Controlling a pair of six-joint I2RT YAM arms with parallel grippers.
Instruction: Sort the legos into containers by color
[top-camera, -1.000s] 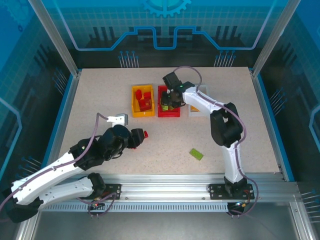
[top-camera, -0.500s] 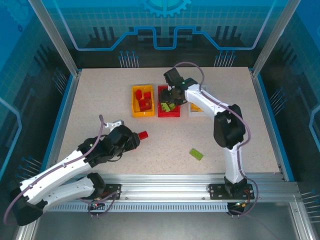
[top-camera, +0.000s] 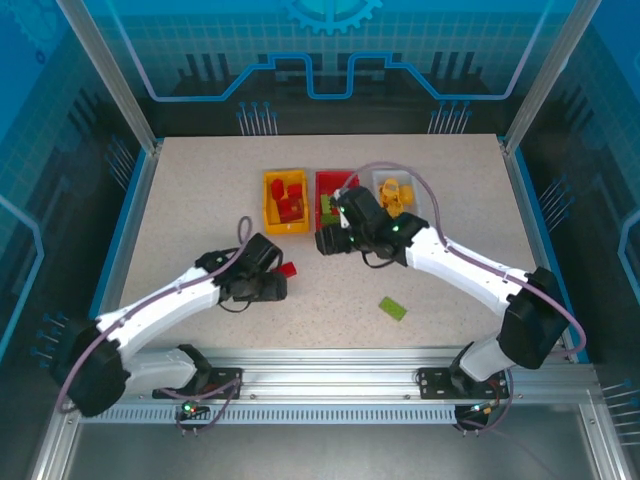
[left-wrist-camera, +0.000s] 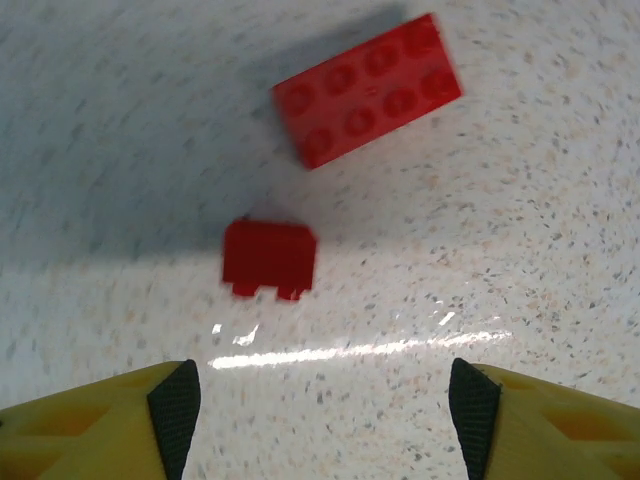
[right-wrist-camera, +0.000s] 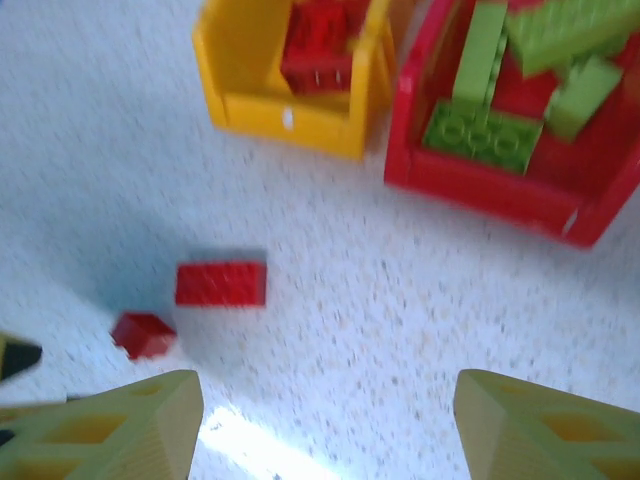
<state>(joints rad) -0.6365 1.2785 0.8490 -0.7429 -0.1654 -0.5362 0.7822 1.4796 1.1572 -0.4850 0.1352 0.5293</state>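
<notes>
**Red bricks loose on the table**

The left gripper (left-wrist-camera: 325, 425) is hanging wide open and empty over a long red brick (left-wrist-camera: 368, 90) and a small red brick (left-wrist-camera: 268, 258). The right gripper (right-wrist-camera: 335, 430) is gaping empty near the yellow bin (right-wrist-camera: 280, 112) and red bin (right-wrist-camera: 480, 190).

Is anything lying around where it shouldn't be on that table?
Three pieces lie loose on the table: a red brick and a smaller red piece in front of the left gripper, and a green plate alone nearer the front. Also odd: the yellow bin holds red bricks and the red bin holds green bricks.
</notes>
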